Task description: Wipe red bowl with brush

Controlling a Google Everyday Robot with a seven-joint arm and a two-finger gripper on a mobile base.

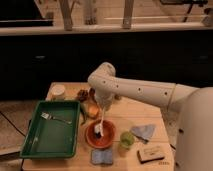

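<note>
One hand [102, 103], white, two-fingered, sits directly above the shallow round orange-red bowl [110, 138] at the front centre of the wooden tabletop [132, 118]. It appears closed on the top of the small dish brush [102, 119], which has a thin whitish handle. Long axis near vertical, head down inside the bowl, left of centre.

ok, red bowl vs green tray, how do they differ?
The red bowl is round and small; the green tray is rectangular and much larger. The bowl has the brush in it, under the gripper; the tray holds a fork. Both sit on the wooden table.
</note>
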